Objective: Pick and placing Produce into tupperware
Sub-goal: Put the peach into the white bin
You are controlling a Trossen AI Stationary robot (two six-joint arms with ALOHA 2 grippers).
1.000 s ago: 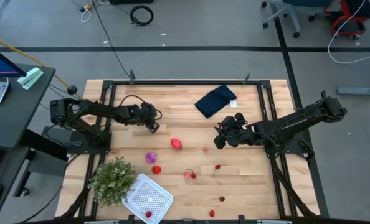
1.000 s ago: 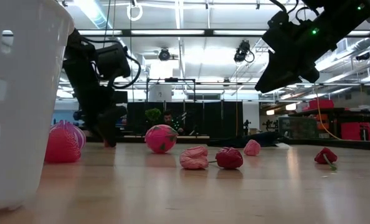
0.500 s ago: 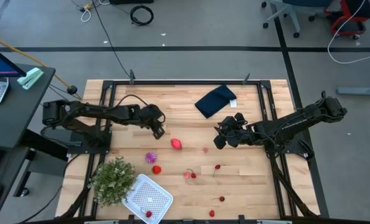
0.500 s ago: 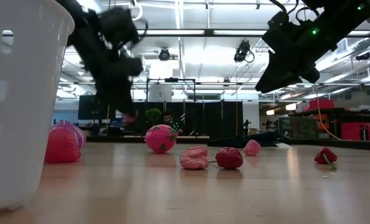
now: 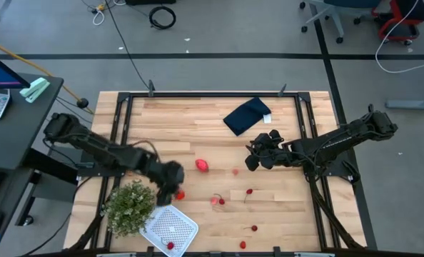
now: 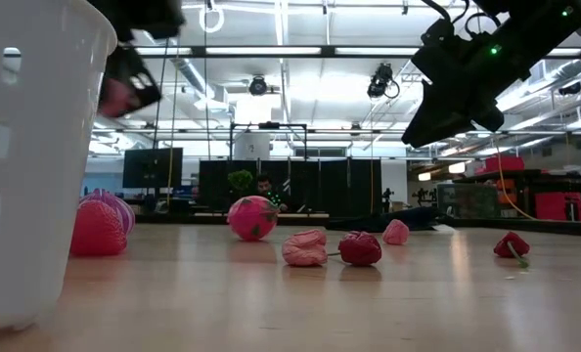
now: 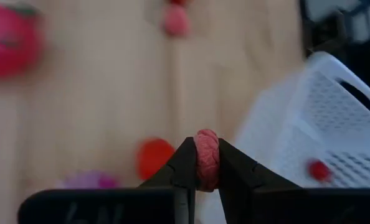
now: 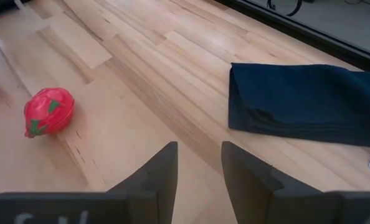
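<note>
My left gripper (image 5: 173,184) hangs above the table, between the green plant and the scattered produce, shut on a small pink ridged fruit (image 7: 207,142). The white mesh tupperware (image 5: 170,227) sits near the table's front edge, with one small red fruit (image 7: 319,169) inside. A strawberry-like piece (image 5: 202,165), a round red piece (image 5: 180,194), the spiky magenta piece (image 6: 100,225) and several small red and pink fruits lie on the wood. My right gripper (image 5: 253,158) hovers open at the centre right, with nothing between its fingers (image 8: 160,171). My left gripper pinches the small pink fruit's two sides (image 7: 207,163) between its two fingertips, which slant down from above. The fruit's rounded top stands out past the fingertips. It is lifted clear of the table (image 6: 120,95).
A bushy green plant (image 5: 130,207) stands just left of the tupperware. A dark navy folded cloth (image 5: 246,116) lies at the far centre. Black frame rails run along both sides of the table. Bare wood lies between the cloth and the fruits.
My left gripper has lifted the small pink fruit off the table near the far left. It has swung up and toward the near edge, turning as it went. It now hangs by the plant, close to the tupperware. My right arm has kept still.
</note>
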